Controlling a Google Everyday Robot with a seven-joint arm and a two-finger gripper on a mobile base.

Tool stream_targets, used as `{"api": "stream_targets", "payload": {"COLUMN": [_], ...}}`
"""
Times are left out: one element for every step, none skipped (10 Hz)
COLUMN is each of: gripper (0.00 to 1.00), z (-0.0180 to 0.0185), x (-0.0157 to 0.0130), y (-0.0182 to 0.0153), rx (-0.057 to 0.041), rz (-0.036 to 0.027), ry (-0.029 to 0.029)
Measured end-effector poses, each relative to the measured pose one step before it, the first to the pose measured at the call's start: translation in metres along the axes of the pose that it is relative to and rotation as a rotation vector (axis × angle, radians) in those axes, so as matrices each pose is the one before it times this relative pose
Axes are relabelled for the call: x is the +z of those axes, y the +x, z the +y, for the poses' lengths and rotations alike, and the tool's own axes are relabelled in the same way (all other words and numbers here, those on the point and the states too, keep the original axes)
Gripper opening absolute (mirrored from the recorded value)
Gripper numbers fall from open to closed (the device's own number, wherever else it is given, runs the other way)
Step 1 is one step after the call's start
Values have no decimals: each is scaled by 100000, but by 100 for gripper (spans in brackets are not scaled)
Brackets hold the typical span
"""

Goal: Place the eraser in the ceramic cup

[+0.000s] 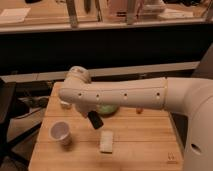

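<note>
The black eraser [95, 120] hangs tilted under the end of my white arm, held in my gripper [91, 115], which is mostly hidden behind the arm. It sits above the wooden table [140, 150], to the right of the white ceramic cup [60, 133] and a little higher. The cup stands upright near the table's left front, and nothing shows inside it. About a cup's width separates the eraser from the cup.
A pale flat pad [106, 141] lies just right of the cup, below the eraser. A green bowl [108, 109] is partly hidden behind my arm. A pale object [65, 104] lies at the back left and a small orange bit [139, 110] at the back right.
</note>
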Motion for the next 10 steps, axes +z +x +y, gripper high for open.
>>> {"api": "stream_targets", "payload": {"gripper": [1, 1, 1, 1, 1, 1, 1, 1, 1, 1], "z": [-843, -975, -644, -374, -70, -211, -245, -1006, -829, -396], "x": [-328, -297, -258, -321, -167, -234, -183, -272, -176, -100], "y": [347, 424, 279, 187, 33, 56, 168, 595, 359, 6], "rx": [-1719, -1790, -961, -1423, -1117, -1298, -653, -1574, -1364, -1014], "rz": [-473, -222, -127, -677, -556, -746, -372, -277, -8, -45], "ry": [-447, -64, 256, 101, -44, 118, -248, 63, 158, -10]}}
